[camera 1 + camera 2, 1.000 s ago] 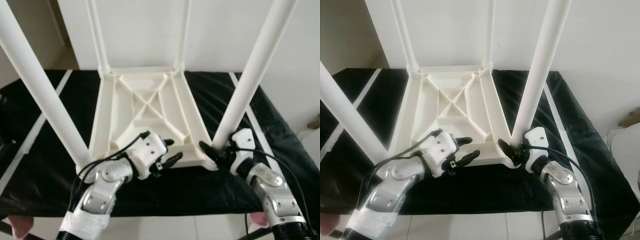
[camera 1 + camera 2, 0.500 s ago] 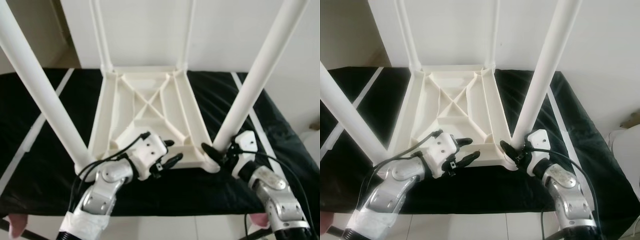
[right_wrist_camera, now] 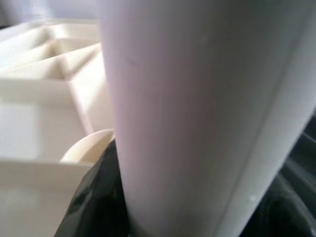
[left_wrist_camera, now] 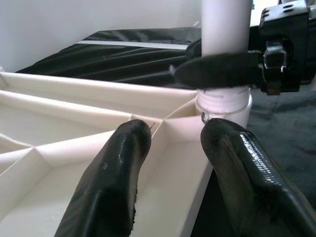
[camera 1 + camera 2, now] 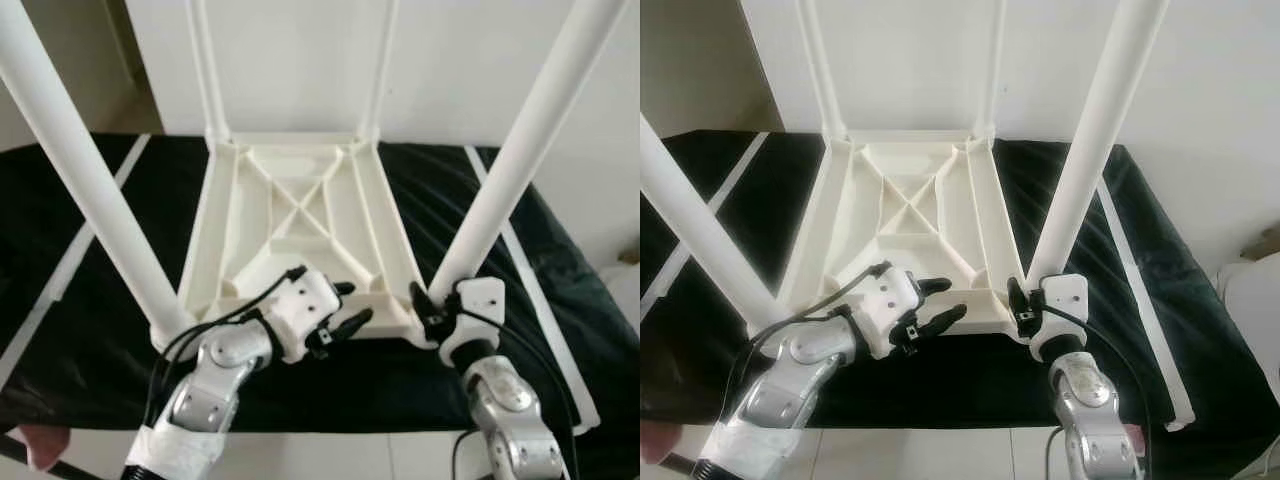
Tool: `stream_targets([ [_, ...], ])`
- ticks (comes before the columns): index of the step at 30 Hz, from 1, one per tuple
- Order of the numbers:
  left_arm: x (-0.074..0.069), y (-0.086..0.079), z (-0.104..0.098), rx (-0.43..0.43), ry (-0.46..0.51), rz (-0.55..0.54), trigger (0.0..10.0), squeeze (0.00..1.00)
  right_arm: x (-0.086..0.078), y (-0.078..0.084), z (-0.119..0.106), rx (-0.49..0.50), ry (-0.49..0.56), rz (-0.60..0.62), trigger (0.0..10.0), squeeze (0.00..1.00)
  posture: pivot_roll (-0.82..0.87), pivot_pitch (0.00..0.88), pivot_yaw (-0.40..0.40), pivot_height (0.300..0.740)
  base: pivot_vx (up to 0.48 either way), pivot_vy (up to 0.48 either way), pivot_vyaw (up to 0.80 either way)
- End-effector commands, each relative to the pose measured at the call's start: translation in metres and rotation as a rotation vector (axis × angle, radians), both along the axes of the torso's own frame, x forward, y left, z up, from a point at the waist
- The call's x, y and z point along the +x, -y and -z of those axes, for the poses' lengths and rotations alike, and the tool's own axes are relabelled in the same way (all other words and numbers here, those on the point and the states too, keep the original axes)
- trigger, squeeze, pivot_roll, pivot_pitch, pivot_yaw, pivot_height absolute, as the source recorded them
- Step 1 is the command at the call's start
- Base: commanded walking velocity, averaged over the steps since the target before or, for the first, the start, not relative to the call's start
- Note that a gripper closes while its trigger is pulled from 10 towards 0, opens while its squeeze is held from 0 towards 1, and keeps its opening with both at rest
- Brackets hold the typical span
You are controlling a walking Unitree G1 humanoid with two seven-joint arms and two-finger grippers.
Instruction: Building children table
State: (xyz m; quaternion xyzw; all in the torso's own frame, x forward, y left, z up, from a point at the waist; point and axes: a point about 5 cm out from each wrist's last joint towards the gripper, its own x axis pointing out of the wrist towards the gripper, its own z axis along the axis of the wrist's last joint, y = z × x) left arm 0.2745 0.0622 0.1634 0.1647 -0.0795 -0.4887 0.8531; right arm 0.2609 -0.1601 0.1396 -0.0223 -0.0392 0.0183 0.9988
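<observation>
A white plastic children's table (image 5: 300, 230) lies upside down on a black-covered surface, its four legs pointing up. My right gripper (image 5: 425, 305) is shut on the base of the near right leg (image 5: 510, 160), just above its socket; in the right wrist view the leg (image 3: 197, 98) stands tight against a black finger (image 3: 98, 197). My left gripper (image 5: 352, 302) is open over the table's near rim, holding nothing. In the left wrist view its fingers (image 4: 118, 182) point toward that same leg socket (image 4: 224, 106). The near left leg (image 5: 90, 190) rises beside my left arm.
The black cover (image 5: 80, 330) carries white tape stripes (image 5: 530, 270) and ends close in front of me above pale floor tiles. A white wall stands behind the two far legs (image 5: 205, 60). Something pink (image 5: 40, 445) lies at the bottom left, and a white object (image 5: 1250, 290) at the far right.
My right forearm has swung inward around the near right leg and now stands almost straight below it, still gripping. The left gripper has barely moved. The camera has shifted slightly.
</observation>
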Motion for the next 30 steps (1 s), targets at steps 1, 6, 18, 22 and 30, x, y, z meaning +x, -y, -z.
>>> stream_targets([
  [1,0.001,-0.001,0.003,-0.005,-0.004,-0.050,10.0,0.00,-0.005,0.014,0.018,-0.016,-0.093,0.116,10.0,0.00,-0.15,0.084,-0.029,0.740,0.000,0.000,0.00],
  [6,0.000,-0.002,0.003,-0.010,-0.003,-0.061,10.0,0.00,0.000,-0.005,0.015,0.090,-0.078,0.230,10.0,0.00,-0.14,0.085,-0.025,0.740,0.000,0.000,0.00],
  [18,0.001,-0.005,0.002,-0.004,-0.002,-0.069,10.0,0.00,0.000,-0.016,0.011,0.116,-0.069,0.180,10.0,1.00,-0.13,0.083,-0.020,0.740,0.000,0.000,0.00],
  [22,0.001,-0.005,0.002,-0.005,-0.003,-0.068,10.0,0.00,0.000,-0.020,0.005,0.119,-0.036,0.131,10.0,1.00,-0.14,0.086,-0.019,0.740,0.000,0.000,0.00],
  [30,-0.003,-0.005,0.004,-0.023,-0.014,-0.073,10.0,0.00,-0.004,0.002,-0.005,0.047,-0.002,-0.123,10.0,0.00,-0.15,0.094,-0.015,0.740,0.000,0.000,0.00],
])
